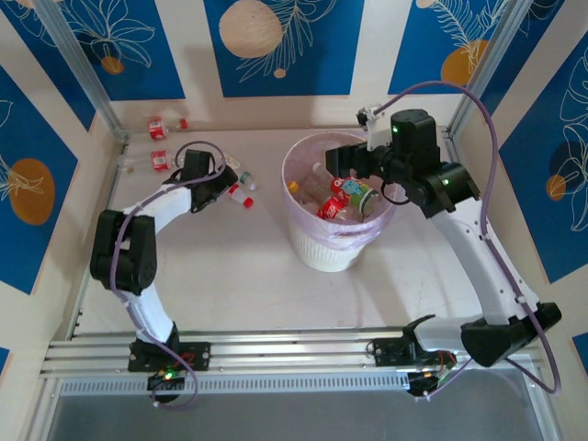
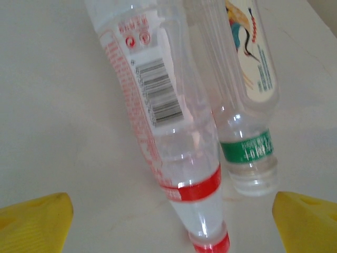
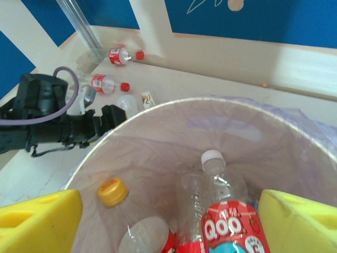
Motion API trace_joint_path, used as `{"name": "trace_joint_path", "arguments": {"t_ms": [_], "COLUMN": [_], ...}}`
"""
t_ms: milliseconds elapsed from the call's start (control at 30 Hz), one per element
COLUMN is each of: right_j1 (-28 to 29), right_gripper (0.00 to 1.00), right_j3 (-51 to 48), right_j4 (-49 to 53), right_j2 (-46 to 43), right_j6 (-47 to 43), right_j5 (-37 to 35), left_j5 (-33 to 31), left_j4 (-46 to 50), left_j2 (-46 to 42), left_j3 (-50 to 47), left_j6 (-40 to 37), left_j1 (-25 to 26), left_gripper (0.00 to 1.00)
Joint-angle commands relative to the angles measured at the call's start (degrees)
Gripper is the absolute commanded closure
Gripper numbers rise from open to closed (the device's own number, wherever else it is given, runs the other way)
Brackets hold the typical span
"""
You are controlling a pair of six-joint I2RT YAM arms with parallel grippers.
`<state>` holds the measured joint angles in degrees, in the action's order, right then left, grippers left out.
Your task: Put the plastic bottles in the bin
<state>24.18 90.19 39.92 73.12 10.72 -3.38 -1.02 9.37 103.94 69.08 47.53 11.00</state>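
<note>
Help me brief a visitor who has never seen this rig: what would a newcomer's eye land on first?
The round white ribbed plastic bin lined with a pink bag stands mid-table. It holds several crushed clear bottles, and the right end effector hangs open over it. To its left, the left end effector is open before a clear red-capped bottle and a clear green-banded bottle lying side by side on the table.
</note>
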Motion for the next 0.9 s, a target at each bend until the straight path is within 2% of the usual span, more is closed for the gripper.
{"name": "trace_joint_path", "arguments": {"t_ms": [0, 200, 433, 600, 867], "right_j1": [-0.78, -1.52, -1.83, -1.86, -2.3], "right_gripper": [0.13, 0.13, 0.13, 0.13, 0.13], "right_j3": [-3.79, -6.03, -6.69, -7.22, -8.08], "right_j4": [0.33, 0.49, 0.33, 0.2, -0.14], "right_j2": [-1.23, -3.66, -4.39, -4.64, -5.09], "right_j6": [2.12, 3.0, 3.13, 3.14, 2.99], "right_j5": [0.31, 0.21, 0.11, 0.07, -0.17], "left_j5": [-2.75, -3.52, -5.18, -6.18, -5.39], "left_j4": [3.08, 6.31, 7.27, 6.32, 0.07], "left_j2": [3.68, 9.25, 11.45, 10.48, 3.59], "left_j3": [3.89, 8.99, 8.66, 5.19, -6.94], "left_j6": [0.97, -0.07, 0.11, 0.96, 4.28], "left_j1": [0.03, 0.84, 0.94, 0.86, 0.97], "left_gripper": [0.04, 0.05, 0.09, 0.15, 0.16]}}
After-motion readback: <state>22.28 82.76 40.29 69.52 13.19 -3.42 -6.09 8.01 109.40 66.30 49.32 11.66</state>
